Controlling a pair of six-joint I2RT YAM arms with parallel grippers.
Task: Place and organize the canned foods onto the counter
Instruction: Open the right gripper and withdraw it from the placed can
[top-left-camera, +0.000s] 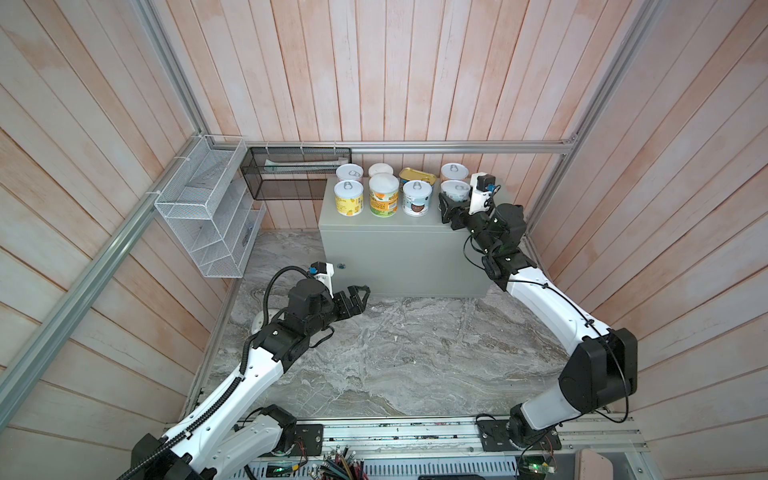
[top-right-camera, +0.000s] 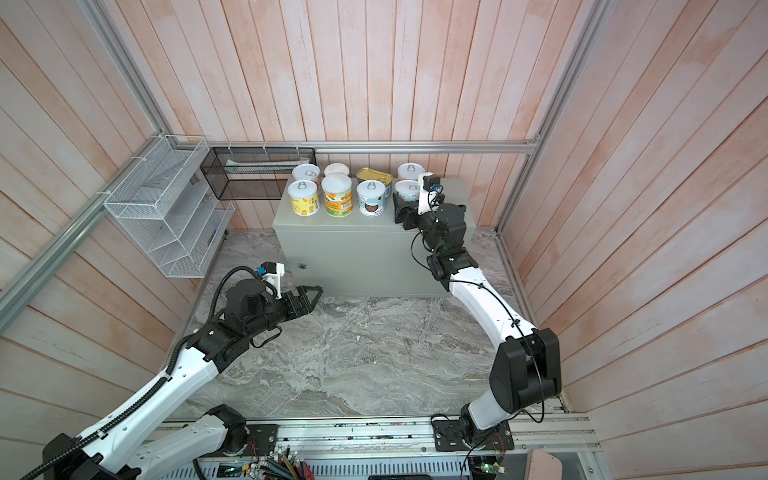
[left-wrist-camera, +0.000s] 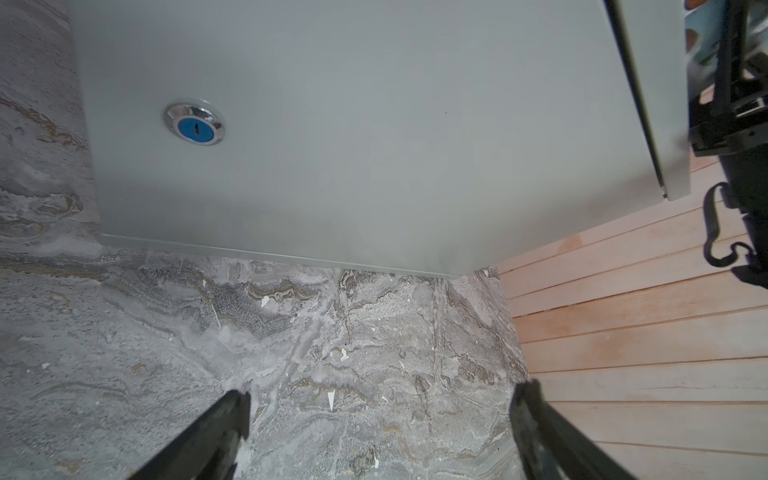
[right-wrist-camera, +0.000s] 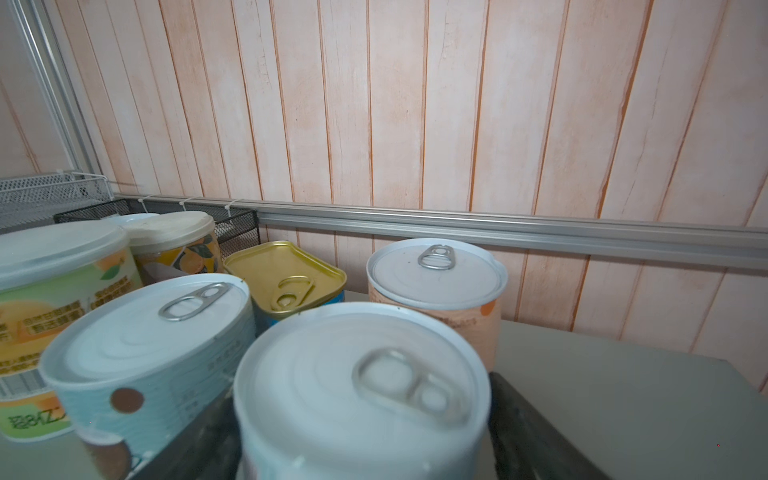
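- Over at the black right gripper (top-left-camera: 453, 203): straddling a short white-lidded pull-tab can (right-wrist-camera: 357, 386) at the right end of the grey-green metal box counter (top-left-camera: 395, 249); clamped or loose, cannot tell.
- Placed to close the front row beside the other cans (top-left-camera: 380, 199), likely; rounded gold tin (top-left-camera: 417, 176) behind.
- Down at the black left gripper (top-left-camera: 359, 295): spread wide, empty, well above grey veined marble (top-left-camera: 395, 353), presumably keeping clear.
- Hidden: that can's label, masked and blurred; back-row labels too.
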